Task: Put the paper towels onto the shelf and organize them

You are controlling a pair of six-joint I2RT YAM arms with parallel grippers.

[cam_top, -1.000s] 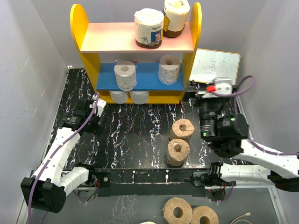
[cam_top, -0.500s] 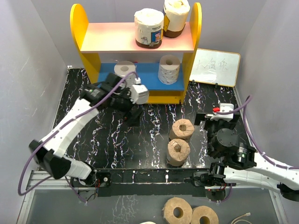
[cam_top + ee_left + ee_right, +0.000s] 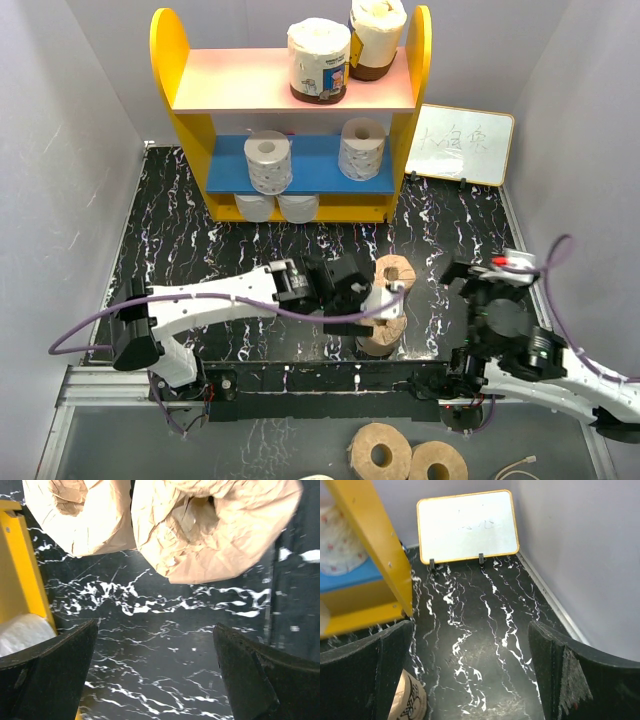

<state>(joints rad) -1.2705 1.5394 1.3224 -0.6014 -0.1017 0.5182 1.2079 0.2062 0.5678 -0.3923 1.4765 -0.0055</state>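
The shelf (image 3: 185, 120) stands at the back. Two wrapped paper towels (image 3: 320, 62) are on its pink upper board, two white ones (image 3: 268, 162) on the blue board, and two white ones (image 3: 280, 207) under it. Two tan rolls lie on the table: a farther one (image 3: 395, 270) (image 3: 75, 515) and a nearer one (image 3: 382, 337) (image 3: 215, 530). My left gripper (image 3: 372, 298) (image 3: 155, 680) is open and empty, just left of these two rolls, not touching them. My right gripper (image 3: 490, 278) (image 3: 470, 675) is open and empty at the right front.
A small whiteboard (image 3: 462, 143) (image 3: 467, 526) leans at the back right beside the shelf's yellow panel (image 3: 372, 540). Two more tan rolls (image 3: 380, 455) lie below the near rail. Grey walls close in both sides.
My left arm swung from the shelf's front down to the middle front, beside the two tan rolls. My right arm drew back toward the near right corner.
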